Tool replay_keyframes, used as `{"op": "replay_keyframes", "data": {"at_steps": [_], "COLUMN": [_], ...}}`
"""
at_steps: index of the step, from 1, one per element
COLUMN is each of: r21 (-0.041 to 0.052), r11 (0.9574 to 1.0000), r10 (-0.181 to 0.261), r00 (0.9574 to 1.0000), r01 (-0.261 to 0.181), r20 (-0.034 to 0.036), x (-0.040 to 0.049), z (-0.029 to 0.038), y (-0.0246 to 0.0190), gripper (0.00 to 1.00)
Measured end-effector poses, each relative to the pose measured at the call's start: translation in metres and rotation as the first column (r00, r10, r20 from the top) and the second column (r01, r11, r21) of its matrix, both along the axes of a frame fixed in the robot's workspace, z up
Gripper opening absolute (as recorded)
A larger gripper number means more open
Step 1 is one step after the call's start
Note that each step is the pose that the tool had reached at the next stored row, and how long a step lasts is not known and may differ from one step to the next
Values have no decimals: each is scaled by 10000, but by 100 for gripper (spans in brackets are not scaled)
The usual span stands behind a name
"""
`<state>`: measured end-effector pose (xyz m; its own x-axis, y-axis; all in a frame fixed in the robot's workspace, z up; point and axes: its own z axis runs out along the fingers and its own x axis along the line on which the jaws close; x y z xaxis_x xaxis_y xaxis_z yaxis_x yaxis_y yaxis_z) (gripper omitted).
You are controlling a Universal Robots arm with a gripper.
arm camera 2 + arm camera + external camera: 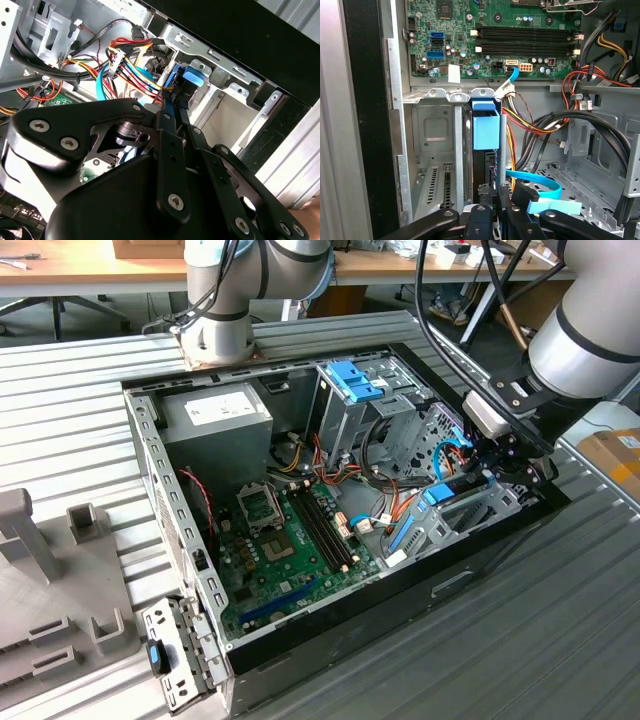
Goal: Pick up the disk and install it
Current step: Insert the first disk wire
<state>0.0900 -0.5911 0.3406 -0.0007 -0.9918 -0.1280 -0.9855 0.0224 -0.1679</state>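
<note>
Exterior view: my black gripper (497,466) sits low inside open black PC case (330,630), at silver drive bay (480,515) by front wall. Both wrist views: fingers (167,127) pinched narrow on black disk w/ blue rails & blue end tab (485,131), standing on edge, partway in bay slot. Green motherboard (290,540) beyond.

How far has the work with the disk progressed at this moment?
The pick-up looks done: the black gripper is shut on the flat black disk with blue plastic rails, held on edge. In hand: the disk stands at the silver metal drive bay of the open computer case, seemingly partly entered. Left: its seating is not confirmed.
</note>
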Motion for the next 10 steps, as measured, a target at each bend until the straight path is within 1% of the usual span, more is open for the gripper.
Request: {"op": "replay_keyframes", "data": {"at_steps": [5,10], "r21": [-5,-6], "r11": [10000,10000], "r10": [0,0], "r00": [10000,10000], "r01": [0,0], "r20": [0,0], "x": [0,0], "z": [29,31], "y": [0,0], "gripper": [17,17]}}
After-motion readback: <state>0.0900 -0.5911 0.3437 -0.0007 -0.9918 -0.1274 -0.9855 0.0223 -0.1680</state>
